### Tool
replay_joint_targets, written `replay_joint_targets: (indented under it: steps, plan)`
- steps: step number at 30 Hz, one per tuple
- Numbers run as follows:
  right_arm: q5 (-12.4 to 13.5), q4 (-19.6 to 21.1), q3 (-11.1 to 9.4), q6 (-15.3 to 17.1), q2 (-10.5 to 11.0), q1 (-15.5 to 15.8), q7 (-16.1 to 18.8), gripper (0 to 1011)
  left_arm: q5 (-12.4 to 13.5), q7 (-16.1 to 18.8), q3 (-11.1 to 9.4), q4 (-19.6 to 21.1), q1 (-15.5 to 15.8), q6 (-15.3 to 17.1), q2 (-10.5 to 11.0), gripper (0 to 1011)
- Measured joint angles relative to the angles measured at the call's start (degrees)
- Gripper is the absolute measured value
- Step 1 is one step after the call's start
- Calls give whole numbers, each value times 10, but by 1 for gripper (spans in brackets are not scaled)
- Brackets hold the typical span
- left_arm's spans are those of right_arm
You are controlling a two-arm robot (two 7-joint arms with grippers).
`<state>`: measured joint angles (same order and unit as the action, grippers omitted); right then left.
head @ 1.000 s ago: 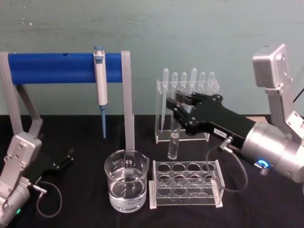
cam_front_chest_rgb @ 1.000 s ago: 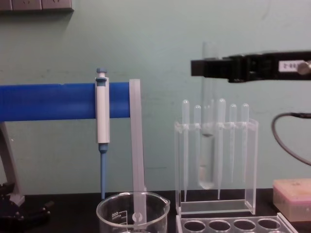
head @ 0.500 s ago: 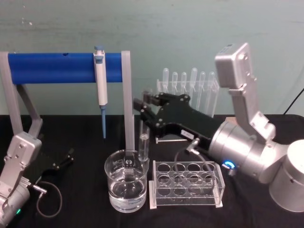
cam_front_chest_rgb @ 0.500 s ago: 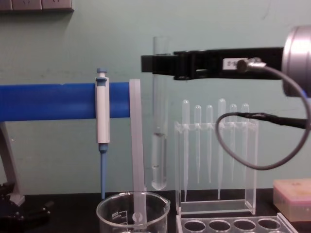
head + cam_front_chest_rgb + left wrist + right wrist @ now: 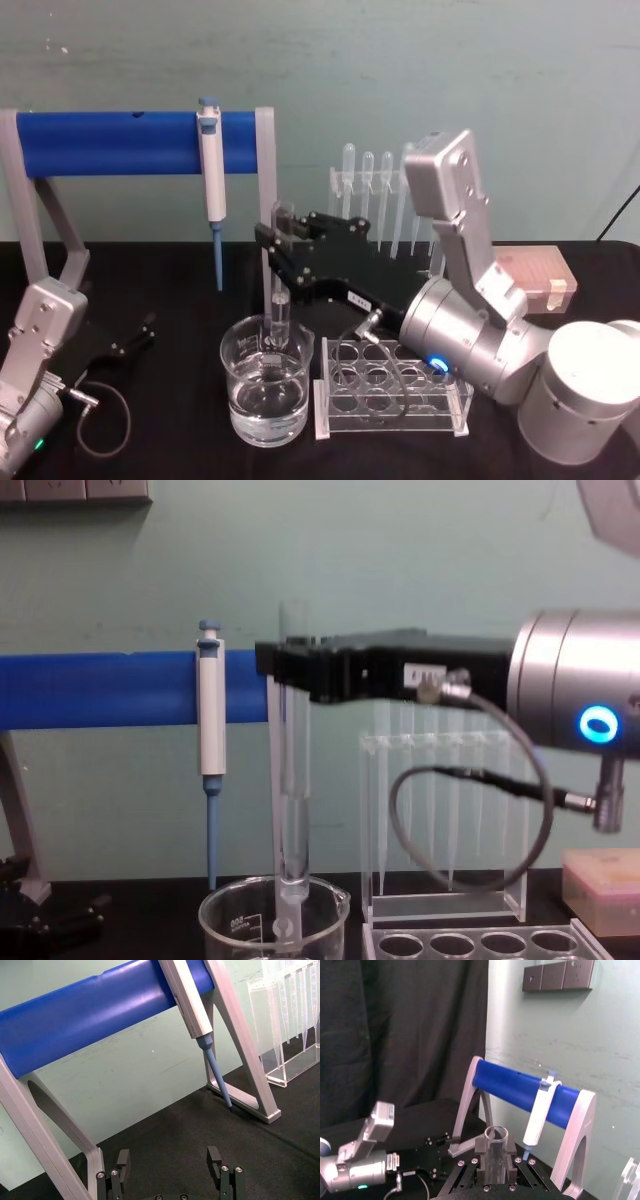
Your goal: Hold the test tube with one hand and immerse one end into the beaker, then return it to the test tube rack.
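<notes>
Left gripper [image 5: 168,1160] parked low at the table's [image 5: 160,275] left side, fingers spread wide apart, nothing between them; behind it a stand with a blue bar [image 5: 110,143] on grey legs; blue-and-white pipettor [image 5: 210,170] hangs upright from the bar near its right leg; beaker [image 5: 266,395] stands on the black cloth in front of that leg, water in its lower part; test tube [image 5: 293,780] upright directly over the beaker, lower end down past the rim and inside the glass; cannot tell if the tip reaches the water; right gripper [image 5: 280,235] reaches in from the right, level, fingers closed on the tube near its top, open rim sticking up above the jaws; wrist view shows the tube pinched between the two black pads [image 5: 509,1152]; wrist ring glows blue; test tube rack [image 5: 395,392] just right of the beaker, near but not touching as far as seen; clear stand of thin pipettes [image 5: 385,185] behind the arm; pink box [image 5: 535,275] at far right.
</notes>
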<state>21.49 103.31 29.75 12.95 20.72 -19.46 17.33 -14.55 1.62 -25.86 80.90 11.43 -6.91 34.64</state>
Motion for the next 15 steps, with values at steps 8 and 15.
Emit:
replay_joint_targets:
  steps: [8, 15]
  plan:
    - [-24, -36, 8, -37, -12, 20, 10, 224, 0, 0, 0, 0, 0, 0, 0, 1000]
    - [-42, -68, 10, -65, -22, 33, 16, 224, 0, 0, 0, 0, 0, 0, 0, 1000]
